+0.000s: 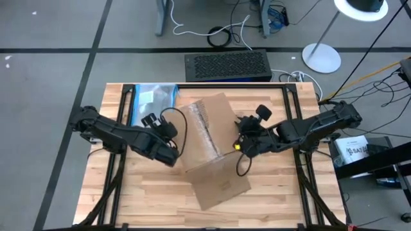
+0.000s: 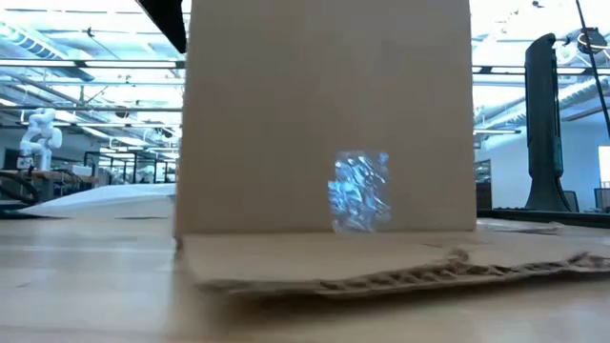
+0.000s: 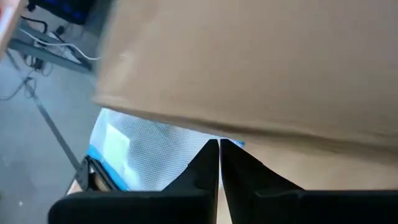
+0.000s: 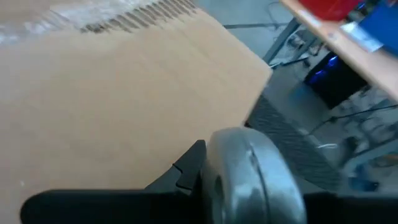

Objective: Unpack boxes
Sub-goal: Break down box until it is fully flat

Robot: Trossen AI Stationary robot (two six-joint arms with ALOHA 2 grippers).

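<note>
Box (image 1: pixel 209 151) sitting mid-table, flap down. I'm bracing w/ L gripper (image 1: pixel 172 156) pressed together at its left side; R gripper (image 1: pixel 241 145) gripping a grey tool (image 4: pixel 252 180) — prob. for cutting tape.

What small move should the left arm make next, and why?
Probably open the left gripper and ease it toward the box. Its fingers are shut beside the carton's left side and grip nothing, while the right gripper moves near the right side.
</note>
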